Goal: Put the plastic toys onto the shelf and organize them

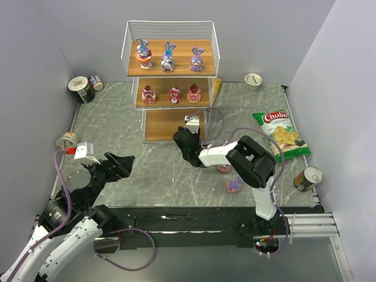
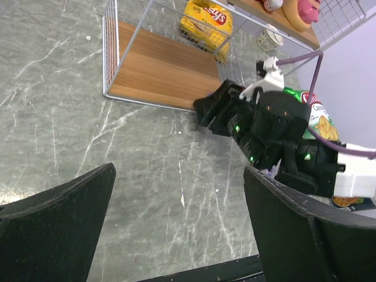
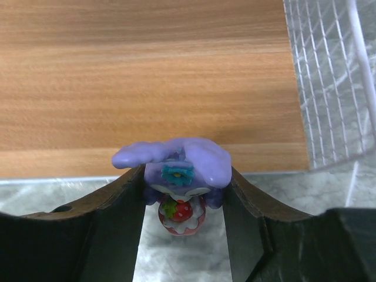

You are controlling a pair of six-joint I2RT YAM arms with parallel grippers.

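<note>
Right end effector (image 3: pixel 184 176) is pinching a purple bunny (image 3: pixel 194 155) by the head. Its strawberry base hangs free below. The bunny sits just at the front edge of the shelf's bottom board (image 3: pixel 147 76), over the desk (image 3: pixel 329 188) and not yet over the wood. Left end effector (image 1: pixel 120 164) is spread and empty, high over the desk on the left, well apart from the shelf (image 1: pixel 126 53).

Top tier has three bunnies (image 1: pixel 168 57) in a row and the middle tier has three pink-red figures (image 1: pixel 175 94). The bottom board is bare. Two toys are left on the desk by the right arm: a pink one (image 1: pixel 224 168), half hidden, and a purple one (image 1: pixel 234 187).

Doing the step well, as a judgement:
- Carry the bunny forward over the board, staying low under the middle tier.
- Keep the base down and level.
- Place it toward one end so two more fit in a matching row.
- Steer off the wire side wall (image 3: pixel 329 82) on the right.
- Let go only once the base rests flat, then back straight out so the ears don't snag.

Writing: the green-red chip bag (image 1: pixel 281 134) reads roughly "Chub…" with "Cassava" under it; the rest is too small. The yellow bag (image 2: pixel 205 20) behind the shelf has a red logo I can't read. The can labels are too small to make out.
</note>
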